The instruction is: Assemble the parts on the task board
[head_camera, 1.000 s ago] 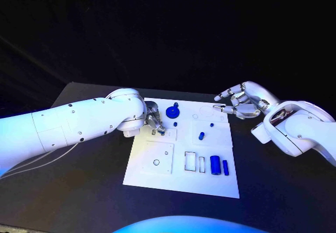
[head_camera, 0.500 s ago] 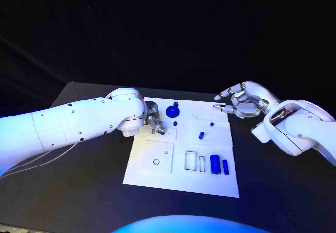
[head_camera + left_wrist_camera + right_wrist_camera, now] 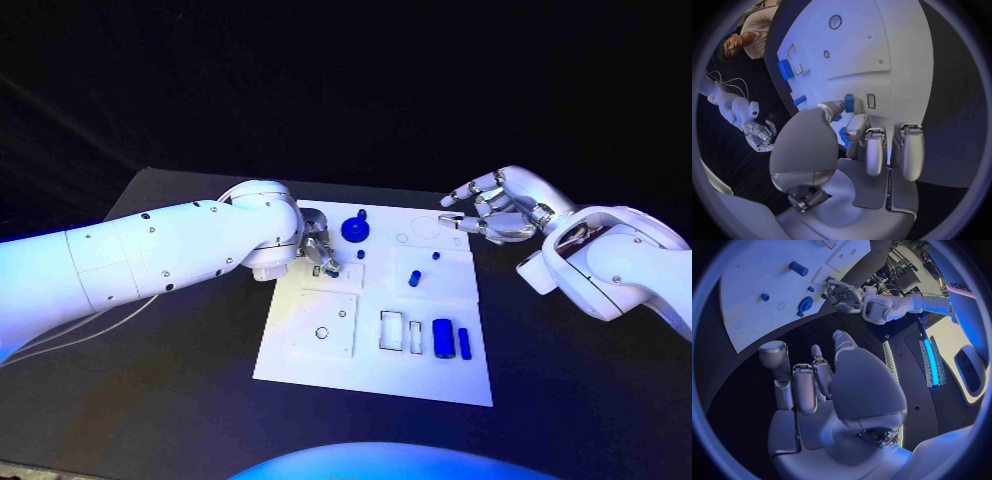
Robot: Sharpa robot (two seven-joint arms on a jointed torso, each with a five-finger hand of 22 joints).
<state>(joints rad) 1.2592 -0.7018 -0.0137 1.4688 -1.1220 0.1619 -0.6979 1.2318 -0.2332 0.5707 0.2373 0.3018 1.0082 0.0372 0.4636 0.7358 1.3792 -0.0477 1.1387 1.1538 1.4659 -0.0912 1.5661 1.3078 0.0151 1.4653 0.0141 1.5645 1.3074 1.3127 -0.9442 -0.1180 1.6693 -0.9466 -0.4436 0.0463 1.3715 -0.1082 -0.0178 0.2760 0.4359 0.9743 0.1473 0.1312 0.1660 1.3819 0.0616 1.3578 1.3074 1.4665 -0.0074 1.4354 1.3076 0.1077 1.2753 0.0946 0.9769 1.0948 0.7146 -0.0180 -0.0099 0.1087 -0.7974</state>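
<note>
Black tabletop (image 3: 173, 330) carries white board (image 3: 368, 375) at centre. Blue blocks (image 3: 450, 340) lie beside empty slots at near right; small blue peg (image 3: 414, 279) mid-board; round blue part (image 3: 355, 233) at far edge. Left hand (image 3: 317, 250) over board's left edge, grip unclear. Right hand (image 3: 490, 212) hovers past far-right corner, fingers curled, holding nothing. Dark room beyond.

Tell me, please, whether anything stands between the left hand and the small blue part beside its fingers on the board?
Nothing visible does: the left hand has its fingertips right at the small blue part on the task board.
</note>
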